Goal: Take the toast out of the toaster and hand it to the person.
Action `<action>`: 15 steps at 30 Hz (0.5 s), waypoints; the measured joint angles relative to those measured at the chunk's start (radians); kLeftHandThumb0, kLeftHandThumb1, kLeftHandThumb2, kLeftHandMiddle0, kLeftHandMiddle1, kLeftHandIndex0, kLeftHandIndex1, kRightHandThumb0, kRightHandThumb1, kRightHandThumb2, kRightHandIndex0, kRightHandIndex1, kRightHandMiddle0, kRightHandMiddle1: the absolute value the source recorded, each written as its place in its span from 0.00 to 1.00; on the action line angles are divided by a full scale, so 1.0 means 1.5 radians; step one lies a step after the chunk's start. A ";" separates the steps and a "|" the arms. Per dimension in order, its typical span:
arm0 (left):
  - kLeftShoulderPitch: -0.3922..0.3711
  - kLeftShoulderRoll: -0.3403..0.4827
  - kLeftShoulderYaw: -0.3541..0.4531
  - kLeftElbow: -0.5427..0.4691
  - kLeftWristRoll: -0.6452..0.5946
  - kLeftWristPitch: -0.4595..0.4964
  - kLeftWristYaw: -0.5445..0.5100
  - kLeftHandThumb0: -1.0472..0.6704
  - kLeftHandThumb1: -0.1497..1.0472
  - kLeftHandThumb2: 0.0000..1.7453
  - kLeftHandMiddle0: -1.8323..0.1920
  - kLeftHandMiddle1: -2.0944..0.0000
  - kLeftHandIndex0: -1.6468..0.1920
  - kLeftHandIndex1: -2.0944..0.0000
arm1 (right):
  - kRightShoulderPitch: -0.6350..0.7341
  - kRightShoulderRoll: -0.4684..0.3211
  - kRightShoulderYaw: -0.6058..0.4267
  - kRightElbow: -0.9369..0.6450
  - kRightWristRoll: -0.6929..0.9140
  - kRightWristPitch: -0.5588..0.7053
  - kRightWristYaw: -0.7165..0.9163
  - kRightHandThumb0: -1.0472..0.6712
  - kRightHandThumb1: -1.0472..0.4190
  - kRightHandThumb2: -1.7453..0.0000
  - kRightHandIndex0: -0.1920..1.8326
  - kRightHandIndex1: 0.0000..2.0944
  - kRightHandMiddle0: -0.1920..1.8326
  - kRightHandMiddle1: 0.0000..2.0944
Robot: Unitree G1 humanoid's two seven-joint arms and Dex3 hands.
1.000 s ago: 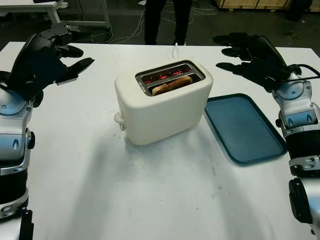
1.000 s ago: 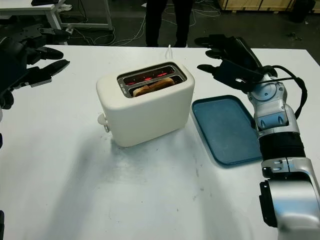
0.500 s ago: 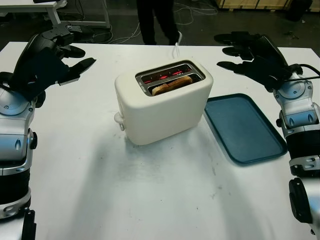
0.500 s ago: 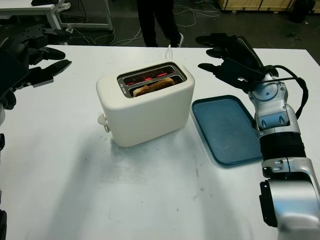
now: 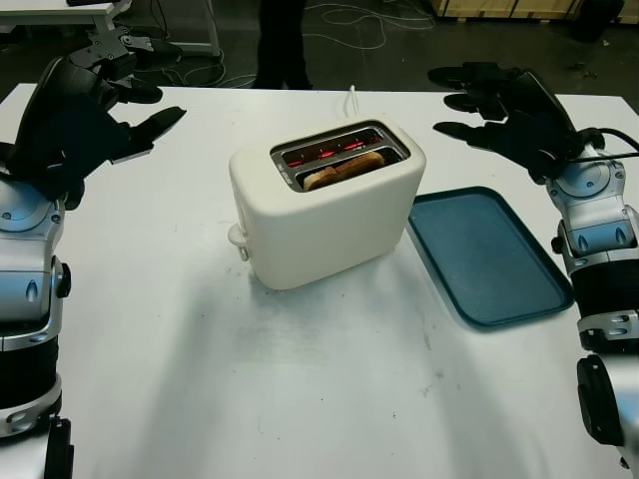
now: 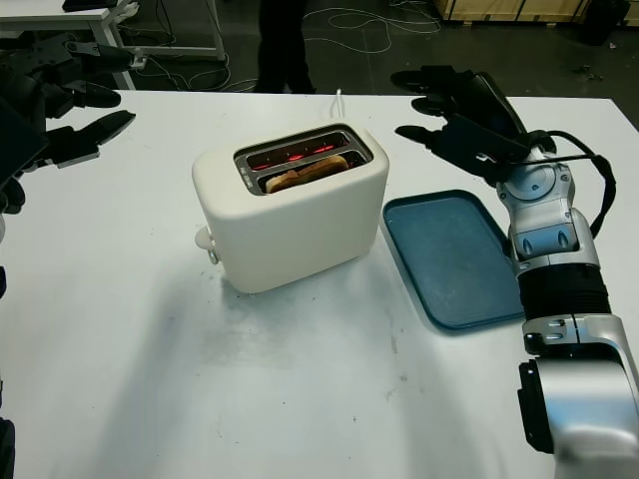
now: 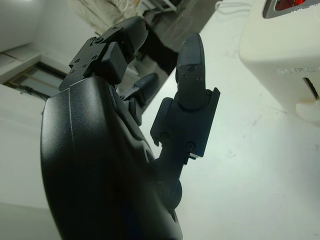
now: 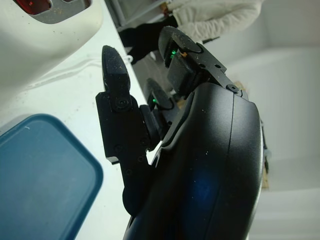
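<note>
A cream toaster (image 5: 324,215) stands mid-table with its slots glowing red. One slice of toast (image 5: 344,168) sits in the nearer slot, its top edge just showing. My left hand (image 5: 105,105) hovers open above the table to the toaster's left, well apart from it. To the toaster's right, my right hand (image 5: 489,105) hangs open over the far end of the tray. A person (image 5: 282,40) in dark trousers stands beyond the table's far edge; a light sleeve (image 8: 215,15) shows in the right wrist view.
A flat dark-blue tray (image 5: 486,255) lies right of the toaster. The toaster's white cord (image 5: 352,97) runs off the far edge. Its lever knob (image 5: 237,236) sticks out on the left end. Cables cover the floor behind.
My left hand has barely moved. The person behind the table has stepped to the left. The right hand is nearly still.
</note>
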 measured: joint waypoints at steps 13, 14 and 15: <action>0.002 0.000 0.000 -0.001 -0.003 0.006 -0.003 0.42 0.79 0.26 0.81 0.51 0.71 0.70 | 0.000 0.000 0.004 -0.002 -0.004 0.000 0.000 0.42 0.09 0.92 0.42 0.00 0.38 0.00; 0.003 0.000 -0.001 -0.001 -0.003 0.006 -0.004 0.41 0.79 0.26 0.81 0.51 0.71 0.70 | 0.000 0.000 0.004 -0.002 -0.004 0.000 0.000 0.42 0.09 0.92 0.41 0.00 0.37 0.00; 0.003 0.000 -0.001 -0.001 -0.003 0.006 -0.005 0.41 0.79 0.26 0.81 0.51 0.70 0.70 | 0.000 0.000 0.004 -0.002 -0.004 0.000 0.000 0.42 0.09 0.92 0.41 0.00 0.37 0.00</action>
